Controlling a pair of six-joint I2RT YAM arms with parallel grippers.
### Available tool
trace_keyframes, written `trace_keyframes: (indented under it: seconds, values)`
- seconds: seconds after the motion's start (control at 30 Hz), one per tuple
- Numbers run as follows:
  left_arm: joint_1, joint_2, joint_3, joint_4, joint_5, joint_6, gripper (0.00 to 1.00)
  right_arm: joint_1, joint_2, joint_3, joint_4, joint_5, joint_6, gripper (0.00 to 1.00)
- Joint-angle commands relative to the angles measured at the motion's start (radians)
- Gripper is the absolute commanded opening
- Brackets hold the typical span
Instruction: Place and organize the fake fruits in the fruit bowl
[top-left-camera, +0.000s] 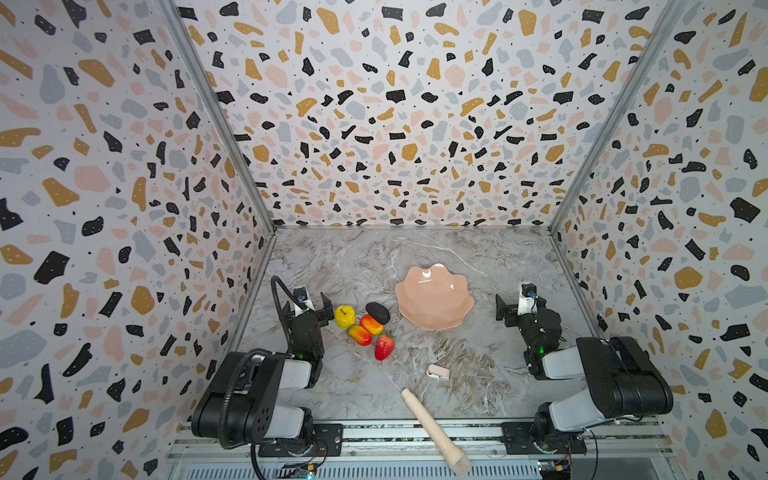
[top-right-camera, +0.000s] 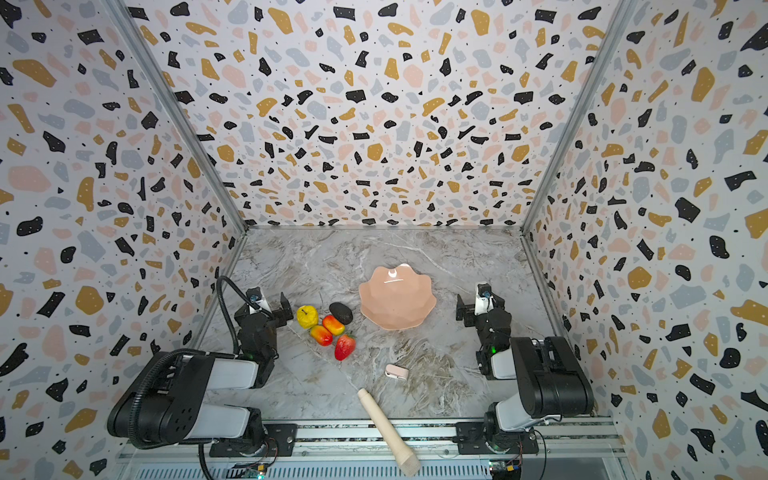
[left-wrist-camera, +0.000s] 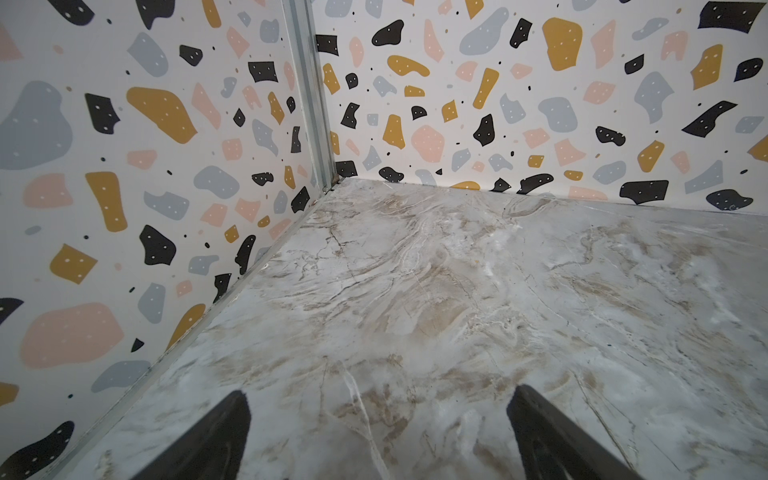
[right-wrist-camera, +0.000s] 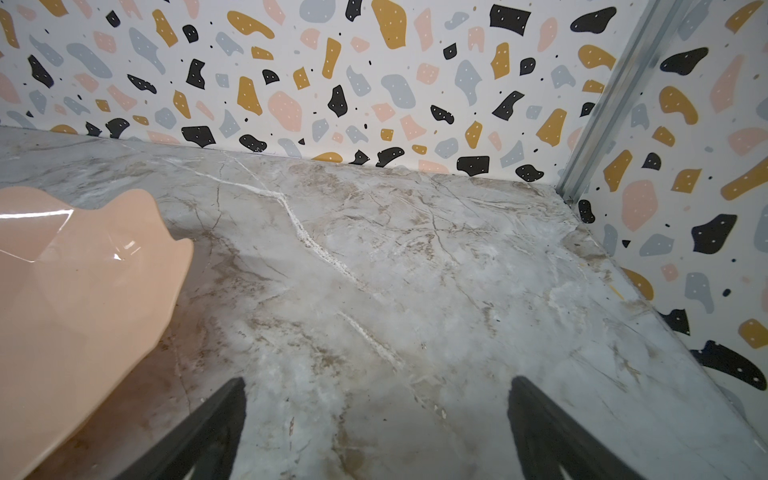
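In both top views the fruit bowl (top-left-camera: 434, 297) (top-right-camera: 397, 299) stands on the marble table (top-left-camera: 374, 257), a little right of centre. The five fake fruits lie in a tight cluster on the table to its left, all outside it. The yellow fruit (top-left-camera: 345, 316) is farthest left and the black oval (top-left-camera: 377, 312) is just beside the bowl's left rim. The two red-orange ovals (top-left-camera: 371, 324) (top-left-camera: 360, 335) lie side by side nearer, and the strawberry (top-left-camera: 384, 347) is nearest. A pink clip (top-left-camera: 438, 372) lies nearer still, and a beige rod (top-left-camera: 434, 432) runs out over the near rail. The left gripper (top-left-camera: 313, 305) hangs just left of the yellow fruit. The right gripper (top-left-camera: 515, 301) is right of the bowl, apart from it.

In the left wrist view the left gripper (left-wrist-camera: 379, 392) stands spread wide over bare table (only the far-left corner lies ahead).

In the right wrist view the right gripper (right-wrist-camera: 377, 380) is likewise spread wide, gripping nothing. The bowl's wavy rim (right-wrist-camera: 83, 291) shows at the edge, clear of the fingers.
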Motion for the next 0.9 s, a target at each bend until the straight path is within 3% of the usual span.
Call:
trace_keyframes:
  seconds: [0.0, 0.43, 0.57, 0.7, 0.87]
  values:
    - [0.006, -0.002, 0.001, 0.048, 0.004, 0.014, 1.0, -0.003, -0.003, 0.029, -0.013, -0.011, 0.004, 0.99]
    - [0.006, -0.018, -0.001, 0.056, 0.014, 0.017, 1.0, 0.012, -0.025, 0.013, 0.005, 0.013, -0.003, 0.99]
    - [0.003, -0.15, 0.132, -0.293, 0.032, 0.022, 1.0, 0.05, -0.182, 0.044, -0.176, 0.074, -0.028, 0.99]
    - [-0.004, -0.326, 0.191, -0.513, 0.007, -0.061, 1.0, 0.148, -0.349, 0.151, -0.426, 0.097, -0.072, 0.99]
    - [-0.005, -0.455, 0.382, -0.881, 0.04, -0.171, 1.0, 0.308, -0.323, 0.45, -0.748, 0.01, -0.099, 0.99]
